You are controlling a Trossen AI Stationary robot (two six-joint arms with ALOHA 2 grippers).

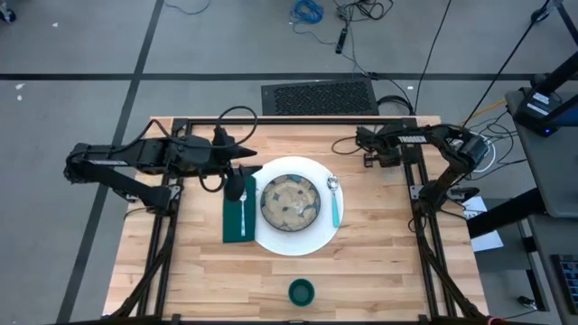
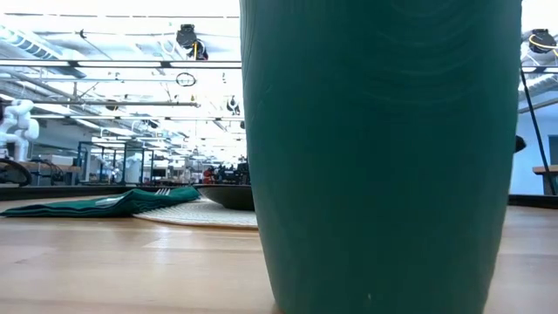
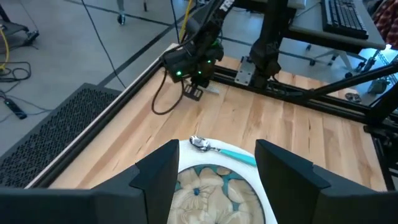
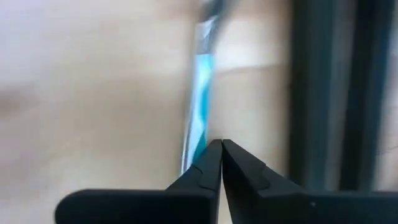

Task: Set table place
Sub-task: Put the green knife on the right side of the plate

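Note:
The white plate (image 1: 312,242) lies mid-table with the speckled bowl (image 1: 289,200) on it. The teal-handled spoon (image 1: 335,203) lies on the plate's right rim, and it also shows in the left wrist view (image 3: 214,148). The dark green napkin (image 1: 237,219) lies left of the plate with the fork (image 1: 246,212) on it. The green cup (image 1: 301,291) stands near the front edge and fills the low view (image 2: 384,157). A teal-handled knife is at my right gripper. My left gripper (image 1: 246,181) is open and empty above the plate's left rim (image 3: 217,168). My right gripper (image 1: 366,153) is shut at the far right (image 4: 221,146).
The black frame (image 1: 298,119) runs along the table's edges, and the arm mounts stand at both sides. Bare wood lies between the plate and the cup and to the right of the spoon. The knife's blurred teal handle (image 4: 200,93) shows beyond my right gripper's fingertips.

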